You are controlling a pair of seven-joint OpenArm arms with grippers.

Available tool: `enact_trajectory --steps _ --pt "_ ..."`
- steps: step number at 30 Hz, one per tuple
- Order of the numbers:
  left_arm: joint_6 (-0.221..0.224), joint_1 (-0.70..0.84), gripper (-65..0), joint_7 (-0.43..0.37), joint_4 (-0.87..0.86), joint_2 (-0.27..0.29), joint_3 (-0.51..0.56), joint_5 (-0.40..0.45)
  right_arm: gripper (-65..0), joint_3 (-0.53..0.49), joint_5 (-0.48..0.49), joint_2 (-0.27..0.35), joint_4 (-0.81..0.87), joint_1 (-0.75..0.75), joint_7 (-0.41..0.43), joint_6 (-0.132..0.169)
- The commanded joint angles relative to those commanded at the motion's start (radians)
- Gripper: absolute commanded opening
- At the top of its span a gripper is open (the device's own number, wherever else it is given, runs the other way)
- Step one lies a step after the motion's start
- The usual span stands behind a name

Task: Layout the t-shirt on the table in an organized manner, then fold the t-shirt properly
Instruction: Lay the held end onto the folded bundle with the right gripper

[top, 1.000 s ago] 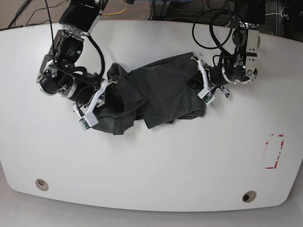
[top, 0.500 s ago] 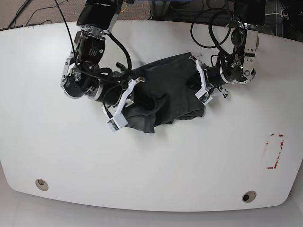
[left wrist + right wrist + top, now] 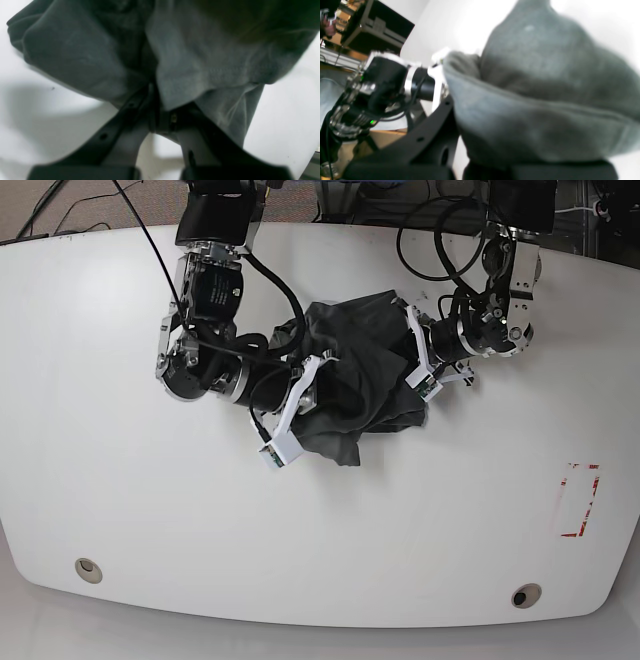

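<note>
The dark grey t-shirt [image 3: 360,375] lies bunched in a heap at the middle back of the white table [image 3: 150,510]. My left gripper [image 3: 415,365] holds its right edge. In the left wrist view its dark fingers [image 3: 162,112] are closed on a fold of the t-shirt [image 3: 195,65]. My right gripper [image 3: 300,395] grips the heap's left side. In the right wrist view the t-shirt [image 3: 532,100] drapes thickly over that gripper [image 3: 462,150], and the left arm [image 3: 382,82] shows just beyond.
A red tape rectangle [image 3: 578,500] marks the table at the right. Two round grommet holes [image 3: 88,569] [image 3: 525,595] sit near the front edge. Cables and equipment lie behind the table's back edge.
My right arm has swept rightward, carrying its side of the t-shirt toward the left gripper. The cloth has gone from spread wide to a tight bunch. The left gripper shifted only slightly.
</note>
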Motion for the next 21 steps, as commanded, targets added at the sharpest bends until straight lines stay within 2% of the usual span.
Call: enact_trajectory --steps 7,16,21 --pt "0.000 0.000 -64.6 0.000 0.000 0.000 0.000 0.000 -65.0 -0.005 -0.040 0.057 0.003 0.035 0.000 0.002" --pt "0.000 0.000 -64.6 0.000 -0.002 0.000 0.000 0.000 -65.0 -0.006 -0.043 0.181 0.000 0.055 -0.002 0.002" --pt "0.000 0.000 -64.6 0.000 -0.002 0.000 0.000 0.000 -65.0 -0.006 -0.040 0.229 0.000 0.071 -0.003 0.002"
